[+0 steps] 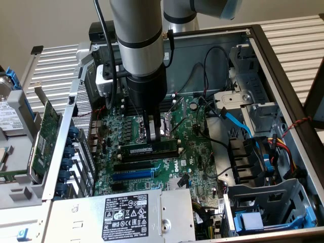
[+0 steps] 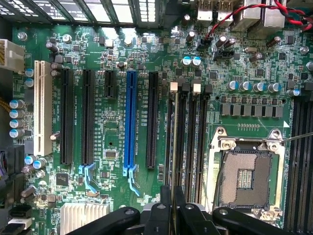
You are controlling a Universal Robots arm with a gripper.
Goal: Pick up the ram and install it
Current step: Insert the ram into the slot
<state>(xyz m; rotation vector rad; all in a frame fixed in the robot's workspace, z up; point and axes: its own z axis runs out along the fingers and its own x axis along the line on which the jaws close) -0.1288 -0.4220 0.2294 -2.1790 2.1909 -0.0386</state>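
Note:
The ram (image 1: 149,150) is a narrow green stick with a white label strip. It stands on edge along a black memory slot on the motherboard (image 1: 192,157), just beside the CPU socket. My gripper (image 1: 153,137) comes straight down from the arm and is shut on the ram's top edge near its middle. In the wrist view the ram (image 2: 172,147) is a thin edge-on line running from between my gripper (image 2: 172,215) down the first memory slot, whose white end clip (image 2: 173,87) shows at the far end. The neighbouring memory slots (image 2: 195,137) hold nothing.
The open CPU socket (image 2: 247,176) lies beside the memory slots. A blue expansion slot (image 2: 130,122) and black ones (image 2: 88,117) lie on the other side. A green expansion card (image 1: 45,131) rests outside the case at the exterior view's left. The power supply (image 1: 126,212) and blue cables (image 1: 238,124) crowd the case.

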